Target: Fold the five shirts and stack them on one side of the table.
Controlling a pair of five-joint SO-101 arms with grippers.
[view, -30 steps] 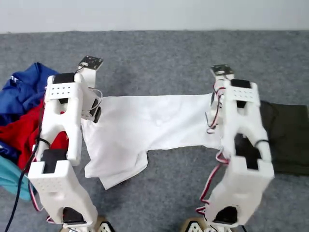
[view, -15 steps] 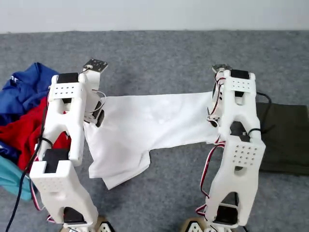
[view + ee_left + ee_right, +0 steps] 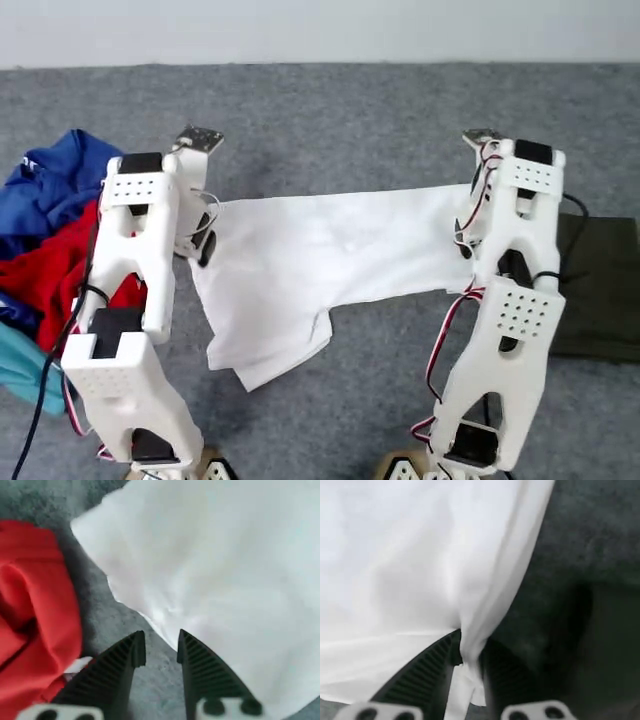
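Shirt hem (image 3: 487,600) in right end effector (image 3: 468,654)

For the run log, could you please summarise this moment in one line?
white shirt: spread | right gripper: shut on its edge | left gripper: open, opposite edge | dark shirt: flat, right side

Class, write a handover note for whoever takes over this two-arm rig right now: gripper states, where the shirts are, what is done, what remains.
Left gripper: open, holding nothing, over the table at the white shirt's edge nearest the heap.
Right gripper: shut on the white shirt's opposite edge.
White shirt: spread mid-table, unfolded.
Dark shirt: flat at the right side, apparently folded.
Blue shirt, red shirt, teal shirt: heaped at the left, unfolded.
Done: probably one shirt.
Left: fold the white shirt, then the three heaped ones, and stack all five.
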